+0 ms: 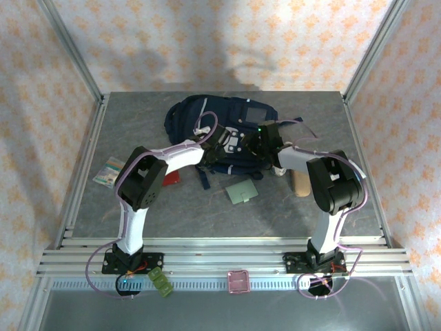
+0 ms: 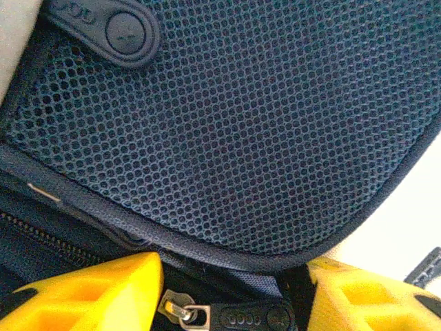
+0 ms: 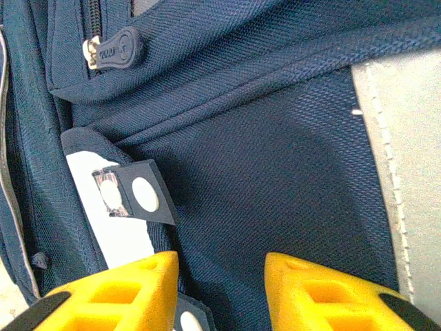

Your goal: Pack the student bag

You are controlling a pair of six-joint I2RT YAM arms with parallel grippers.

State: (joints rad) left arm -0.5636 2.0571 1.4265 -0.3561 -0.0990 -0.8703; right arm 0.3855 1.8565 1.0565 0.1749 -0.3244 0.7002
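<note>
Toward the back edge of the surface [image 1: 138, 207], the student bag [image 1: 207, 114] lies flat with bare room either side; left hand [image 2: 234, 262] and right hand [image 3: 220, 258] sit low over it, both half-spread, gripping nothing.

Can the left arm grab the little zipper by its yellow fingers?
Probably yes. The zipper pull lies right between the open fingers of the left gripper, near their base, with nothing covering it. It may need to back off a bit to pinch it.

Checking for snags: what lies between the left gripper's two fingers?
In the left wrist view, a metal zipper pull on the backpack lies between the left gripper's fingers, below its mesh panel.
</note>
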